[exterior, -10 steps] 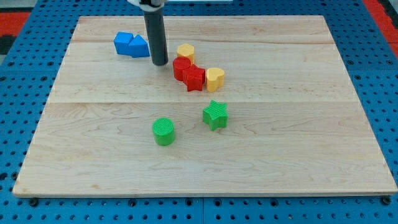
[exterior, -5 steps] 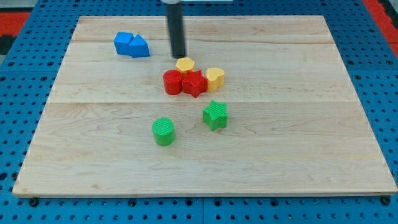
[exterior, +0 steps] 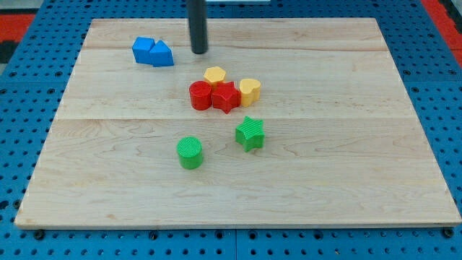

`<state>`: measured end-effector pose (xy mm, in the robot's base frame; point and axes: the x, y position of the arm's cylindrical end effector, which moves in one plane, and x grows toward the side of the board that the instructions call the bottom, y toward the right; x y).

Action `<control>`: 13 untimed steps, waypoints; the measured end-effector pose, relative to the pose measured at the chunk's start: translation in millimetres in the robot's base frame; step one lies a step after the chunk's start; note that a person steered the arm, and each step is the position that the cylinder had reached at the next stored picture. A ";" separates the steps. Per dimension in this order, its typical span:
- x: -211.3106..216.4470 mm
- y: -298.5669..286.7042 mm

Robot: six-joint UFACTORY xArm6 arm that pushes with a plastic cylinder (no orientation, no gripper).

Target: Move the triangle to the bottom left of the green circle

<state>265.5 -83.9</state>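
A blue triangle [exterior: 162, 54] lies near the view's top left, touching a second blue block [exterior: 144, 50] on its left. The green circle [exterior: 190, 152] stands low in the middle of the board. My tip [exterior: 199, 51] is on the board to the right of the blue triangle, a short gap apart, and above the yellow hexagon [exterior: 214, 75]. It touches no block.
A red cylinder [exterior: 200, 95], a red star [exterior: 225, 96] and a yellow heart [exterior: 250, 90] cluster with the yellow hexagon mid-board. A green star [exterior: 250, 133] sits right of the green circle. The wooden board [exterior: 346, 166] lies on a blue pegboard.
My tip swung right past the cluster's top, shoving the red cylinder down-left beside the red star, then moved back left toward the blue triangle. The yellow hexagon moved down too.
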 end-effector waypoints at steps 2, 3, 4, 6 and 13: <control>34.9 -42.6; 34.9 -42.5; 42.5 -42.5; 65.3 -45.0; 172.7 -65.4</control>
<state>438.1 -149.3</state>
